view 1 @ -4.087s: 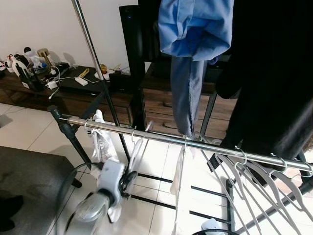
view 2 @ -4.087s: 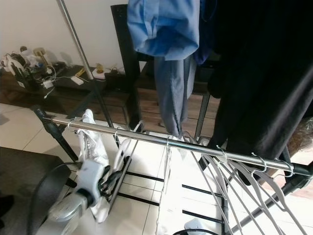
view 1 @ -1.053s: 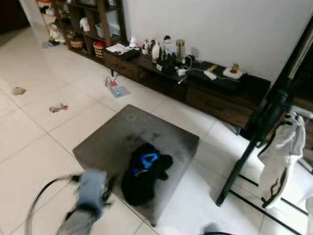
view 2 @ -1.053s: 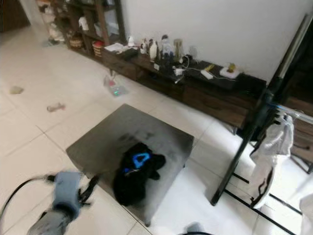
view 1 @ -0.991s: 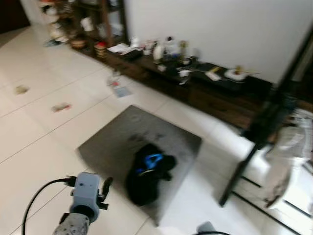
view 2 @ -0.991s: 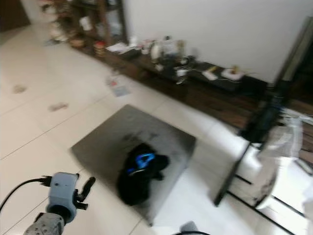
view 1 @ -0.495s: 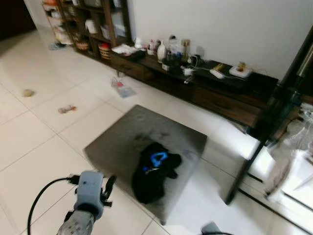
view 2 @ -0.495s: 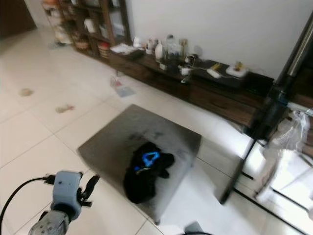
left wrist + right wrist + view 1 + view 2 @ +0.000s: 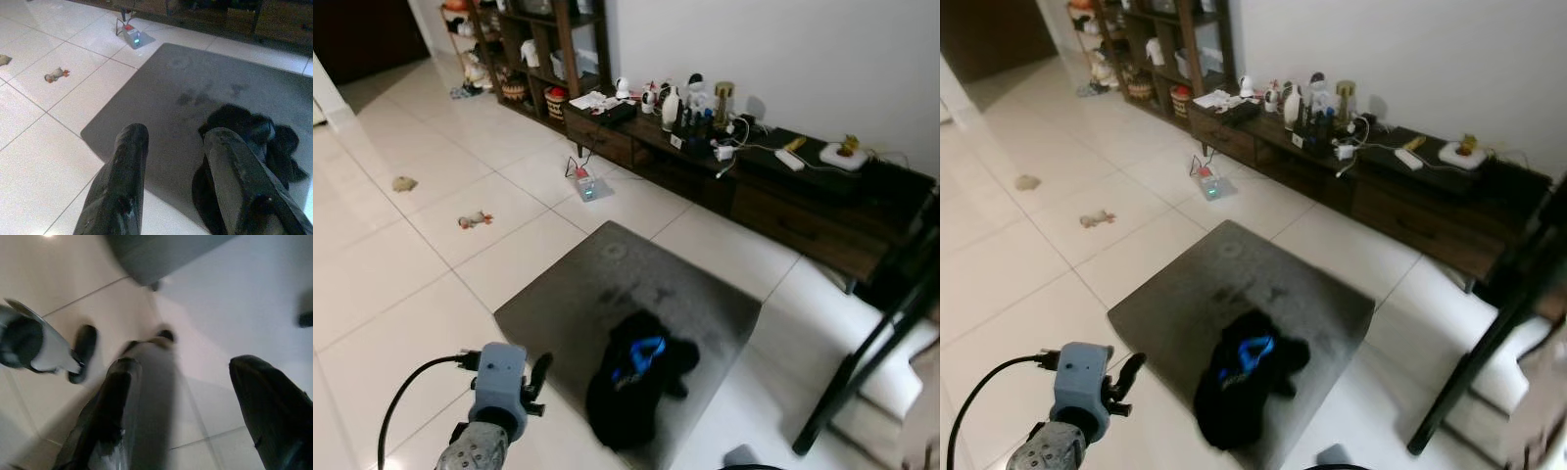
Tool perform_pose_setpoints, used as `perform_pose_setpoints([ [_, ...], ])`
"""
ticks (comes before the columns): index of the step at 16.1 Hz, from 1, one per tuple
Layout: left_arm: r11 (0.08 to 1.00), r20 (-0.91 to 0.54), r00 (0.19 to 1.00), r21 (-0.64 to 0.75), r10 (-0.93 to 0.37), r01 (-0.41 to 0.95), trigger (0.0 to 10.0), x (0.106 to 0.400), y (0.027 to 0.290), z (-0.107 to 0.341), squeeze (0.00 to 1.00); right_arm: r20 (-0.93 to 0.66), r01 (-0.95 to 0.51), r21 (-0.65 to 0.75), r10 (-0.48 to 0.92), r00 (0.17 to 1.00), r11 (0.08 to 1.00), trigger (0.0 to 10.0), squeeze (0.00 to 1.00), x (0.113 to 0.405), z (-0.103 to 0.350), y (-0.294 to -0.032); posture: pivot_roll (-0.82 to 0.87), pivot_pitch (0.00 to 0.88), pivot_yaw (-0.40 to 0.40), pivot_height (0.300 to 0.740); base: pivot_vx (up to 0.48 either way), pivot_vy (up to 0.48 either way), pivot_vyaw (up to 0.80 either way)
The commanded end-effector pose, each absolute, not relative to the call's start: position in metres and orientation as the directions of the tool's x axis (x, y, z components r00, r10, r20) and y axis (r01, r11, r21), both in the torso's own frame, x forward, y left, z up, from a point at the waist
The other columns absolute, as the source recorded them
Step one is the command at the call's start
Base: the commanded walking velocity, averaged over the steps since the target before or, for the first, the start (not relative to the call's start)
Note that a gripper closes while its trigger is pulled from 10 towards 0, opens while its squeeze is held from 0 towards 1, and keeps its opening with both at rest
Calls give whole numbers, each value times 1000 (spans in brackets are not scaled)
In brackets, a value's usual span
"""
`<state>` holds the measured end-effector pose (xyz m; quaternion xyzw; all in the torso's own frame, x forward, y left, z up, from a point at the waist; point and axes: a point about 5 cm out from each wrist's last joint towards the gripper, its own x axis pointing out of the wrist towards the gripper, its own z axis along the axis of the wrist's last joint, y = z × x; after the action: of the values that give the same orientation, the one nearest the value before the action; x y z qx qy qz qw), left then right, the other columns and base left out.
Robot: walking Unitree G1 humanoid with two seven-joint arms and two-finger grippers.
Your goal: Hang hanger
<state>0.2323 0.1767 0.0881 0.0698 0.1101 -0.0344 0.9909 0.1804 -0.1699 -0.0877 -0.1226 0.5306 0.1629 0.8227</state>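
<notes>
A black garment (image 9: 631, 387) with a blue loop-shaped piece (image 9: 644, 354) on top lies in a heap on a low grey ottoman (image 9: 607, 284) in the middle of the tiled floor. My left gripper (image 9: 535, 374) hovers low at the near left, short of the ottoman's near corner. In the left wrist view my left gripper (image 9: 176, 132) is open and empty, pointing at the ottoman (image 9: 176, 83) and the garment (image 9: 244, 132). My right gripper (image 9: 183, 363) is open over bare floor tiles. The clothes rack's black leg (image 9: 862, 367) slants at the right edge.
A long dark wooden console (image 9: 783, 196) with bottles, cables and small devices runs along the white back wall. A shelf unit (image 9: 533, 44) stands at the far left. Small toys (image 9: 473, 220) and a small lit device (image 9: 586, 186) lie on the tiles. Something white (image 9: 899, 377) sits by the rack.
The camera has turned from the rack and its hangers to the room; the ottoman now sits mid-picture and the rack slips off to the right. My left arm stays low at the left.
</notes>
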Motion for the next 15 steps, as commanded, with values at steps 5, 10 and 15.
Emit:
perform_pose_setpoints([
  [5, 979, -355, 923, 76, -149, 188, 10000, 237, 177, 71, 0, -906, -418, -5, 173, 387, 909, 10000, 0, 183, -87, -158, 27, 106, 19, 740, 241, 0, 0],
  [10, 931, -528, 815, 116, -238, 347, 10000, 256, 176, 44, 0, -905, -417, -3, 175, 388, 909, 10000, 0, 183, -87, -158, 18, 129, 7, 740, 0, 0, 0],
  [15, 925, -496, 789, -87, -362, 369, 10000, 274, 150, 37, 0, -898, -398, -12, 165, 407, 917, 10000, 0, 183, -87, -160, 5, 157, 1, 740, 0, 0, 0],
])
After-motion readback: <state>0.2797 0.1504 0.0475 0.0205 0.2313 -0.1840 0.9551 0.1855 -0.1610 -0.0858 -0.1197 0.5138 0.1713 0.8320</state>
